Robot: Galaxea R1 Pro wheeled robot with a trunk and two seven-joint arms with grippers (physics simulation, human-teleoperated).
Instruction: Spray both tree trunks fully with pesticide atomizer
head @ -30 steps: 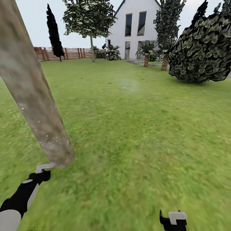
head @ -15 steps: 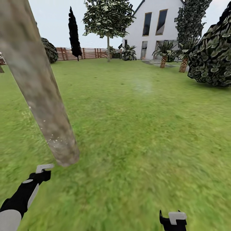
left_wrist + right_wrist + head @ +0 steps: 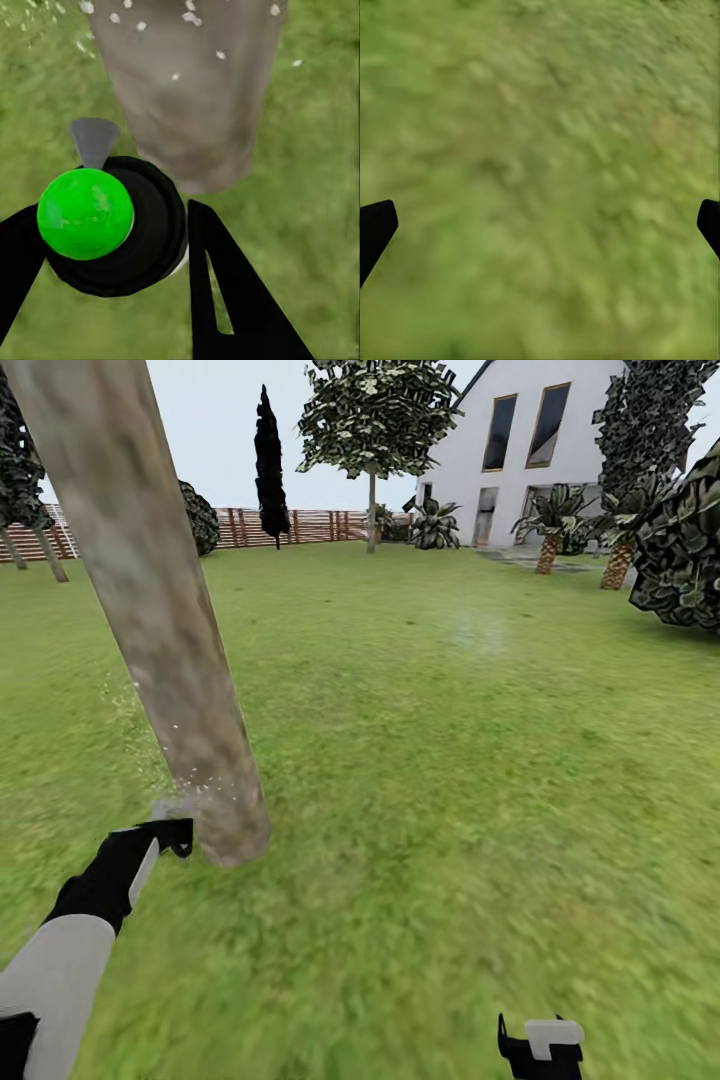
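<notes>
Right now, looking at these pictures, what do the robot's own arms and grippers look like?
The left arm has a smooth light-grey sleeve that turns into a black, tapering wrist section with a pale grey stripe along it. The left gripper is black; in its wrist view its fingers are flat black wedges, one with a slim slot cut through. The right gripper is black with a light-grey block on top. No cables visible.

The tree trunk [image 3: 160, 610] looks smooth and matt, a mottled grey-brown like weathered bark, flecked near its base with pale specks. Just beside that base, the pesticide atomizer [image 3: 112, 225] has a glossy green dot on a dull black, plastic-looking top. The left tool [image 3: 112, 247] has matt black fingers [image 3: 225, 292]. Around the trunk the lawn [image 3: 450, 760] is soft, blurred, matt green. Beyond it, the fence [image 3: 290, 526] looks like brown wood.
</notes>
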